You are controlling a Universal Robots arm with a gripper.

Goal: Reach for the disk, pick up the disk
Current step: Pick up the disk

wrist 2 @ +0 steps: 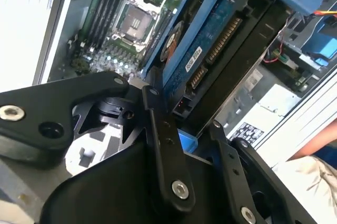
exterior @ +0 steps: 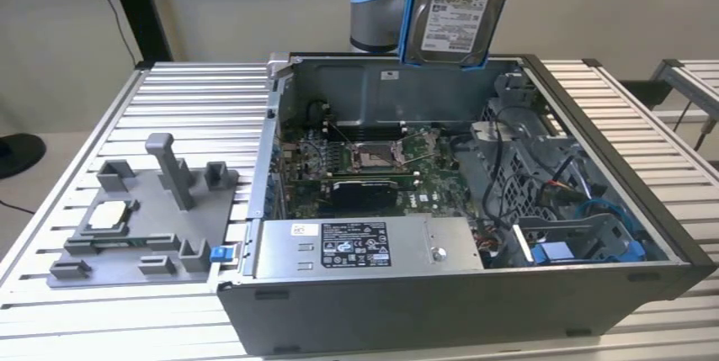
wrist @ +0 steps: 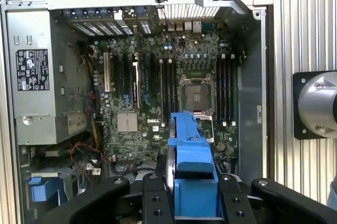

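Disk [exterior: 455, 16] was held upright above the open computer case [exterior: 629, 209], clamped by the gripper [wrist: 194, 203] across its thickness. It was judged rigid, fairly heavy and shock-sensitive, best gripped that way.

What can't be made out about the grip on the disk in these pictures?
- Exterior view: the disk runs off the top edge, taking the end effector with it.
- Second wrist view: black fingers hide its near end.
- First wrist view: the disk shows edge-on, label unseen.
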